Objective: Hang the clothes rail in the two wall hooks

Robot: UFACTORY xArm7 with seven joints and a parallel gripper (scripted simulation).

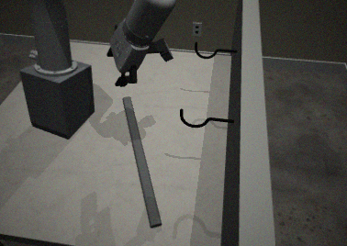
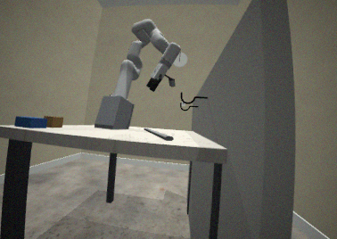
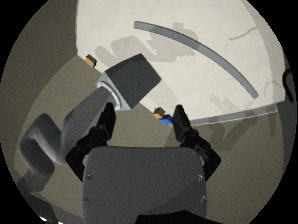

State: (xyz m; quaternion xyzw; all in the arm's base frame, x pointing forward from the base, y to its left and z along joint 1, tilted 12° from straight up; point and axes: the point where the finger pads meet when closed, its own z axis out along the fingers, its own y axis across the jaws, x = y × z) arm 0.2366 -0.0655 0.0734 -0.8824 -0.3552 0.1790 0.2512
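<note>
The clothes rail (image 1: 140, 158) (image 2: 159, 134) (image 3: 200, 50) is a long grey bar lying flat on the table, running from near the arm's base toward the front edge. Two black wall hooks stick out from the wall panel above the table, a far hook (image 1: 205, 54) and a near hook (image 1: 195, 121); both also show in the exterior view (image 2: 189, 100) as overlapping outlines. My gripper (image 1: 127, 79) (image 2: 153, 86) (image 3: 144, 110) is open and empty. It hangs in the air above the rail's far end, tilted downward.
The arm's grey base block (image 1: 57, 97) (image 2: 114, 112) stands at the table's back left. A blue block (image 2: 30, 121) and a brown block (image 2: 53, 120) lie at the table's left edge, by the front corner. The tall wall panel (image 1: 250, 123) (image 2: 250, 133) borders the table's right side.
</note>
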